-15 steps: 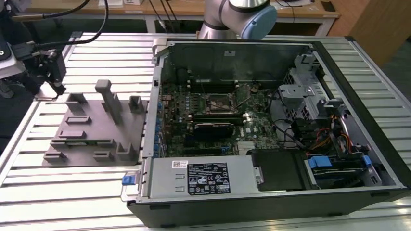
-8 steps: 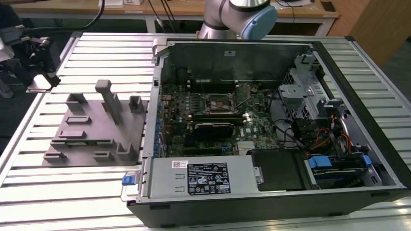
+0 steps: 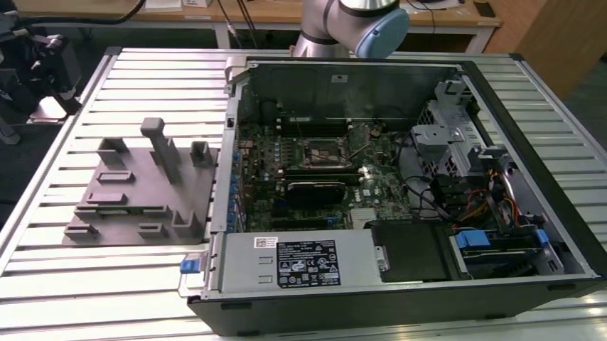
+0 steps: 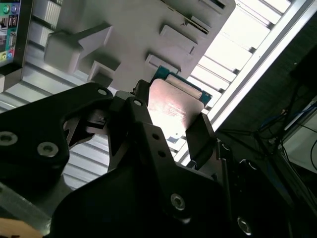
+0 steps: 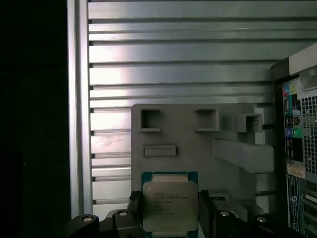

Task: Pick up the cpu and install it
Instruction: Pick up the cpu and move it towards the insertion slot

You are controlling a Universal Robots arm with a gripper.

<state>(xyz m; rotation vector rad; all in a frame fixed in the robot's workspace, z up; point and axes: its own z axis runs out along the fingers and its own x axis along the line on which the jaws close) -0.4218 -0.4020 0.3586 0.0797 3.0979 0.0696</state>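
First wrist view puts the cpu [image 5: 170,206] squarely between the two black fingers [image 5: 133,202] of the gripper [image 5: 169,210], its silvery top facing the camera with a green border around it. The jaws are drawn in to the cpu's width, one finger against each opposite edge, so the cpu is held. The second wrist view shows the same hold on the cpu [image 4: 174,110]. Beyond it lies the grey fixture [image 5: 198,144] on the slatted table [image 5: 173,49], beside the open computer case [image 3: 379,177].
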